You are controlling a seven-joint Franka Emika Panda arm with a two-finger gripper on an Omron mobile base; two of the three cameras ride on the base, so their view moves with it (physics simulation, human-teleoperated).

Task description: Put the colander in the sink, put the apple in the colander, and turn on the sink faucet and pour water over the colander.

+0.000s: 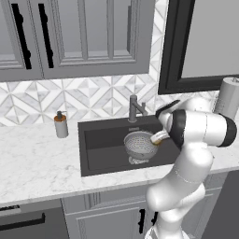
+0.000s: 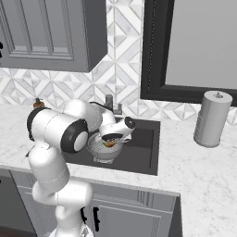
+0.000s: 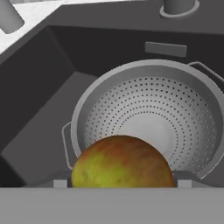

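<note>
The silver-grey pierced colander [image 1: 139, 145] [image 2: 102, 150] [image 3: 175, 109] stands upright on the floor of the dark sink [image 1: 102, 147] [image 2: 141, 148] [image 3: 43, 87]. My gripper [image 1: 158, 139] [image 2: 111, 141] [image 3: 121, 183] hangs over the colander's near rim, shut on the red and yellow-green apple [image 1: 157, 141] [image 2: 109, 144] [image 3: 121, 162]. The apple is held just above the bowl and is not resting in it. The dark sink faucet [image 1: 134, 108] [image 2: 110, 102] rises behind the basin, its spout pointing over the sink. No water is running.
An orange-topped soap bottle [image 1: 60, 125] [image 2: 38, 102] stands on the marble counter left of the sink. A grey paper-towel roll [image 1: 228, 98] [image 2: 211, 119] stands to the right. Cabinets and a dark window frame hang above.
</note>
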